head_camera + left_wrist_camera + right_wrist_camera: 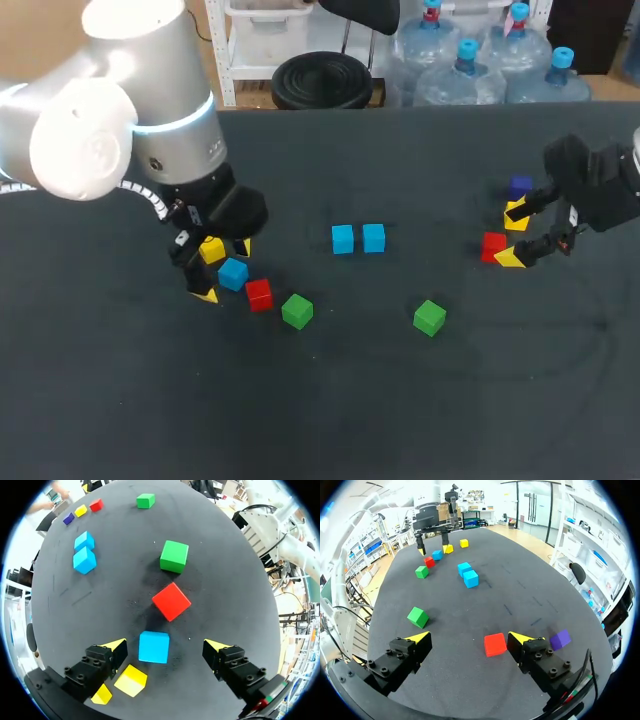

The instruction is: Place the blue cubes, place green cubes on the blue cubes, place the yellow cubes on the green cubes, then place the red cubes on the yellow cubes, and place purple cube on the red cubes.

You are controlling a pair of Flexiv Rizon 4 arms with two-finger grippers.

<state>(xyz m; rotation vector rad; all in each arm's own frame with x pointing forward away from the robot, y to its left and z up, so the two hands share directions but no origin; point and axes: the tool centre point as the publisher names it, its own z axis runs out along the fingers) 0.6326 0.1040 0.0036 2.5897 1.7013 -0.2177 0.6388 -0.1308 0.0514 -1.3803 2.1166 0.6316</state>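
Left gripper [165,650]: wide open at the head view's left, blue cube [154,647] between its fingers, untouched.
Right gripper [469,638]: wide open at the right, red cube [495,644] just beside one finger.

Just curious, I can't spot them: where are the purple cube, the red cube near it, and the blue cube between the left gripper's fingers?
purple cube [560,638]: right wrist view, its top face.
red cube [495,644]: right wrist view, its top face.
blue cube [154,647]: left wrist view, its top face.
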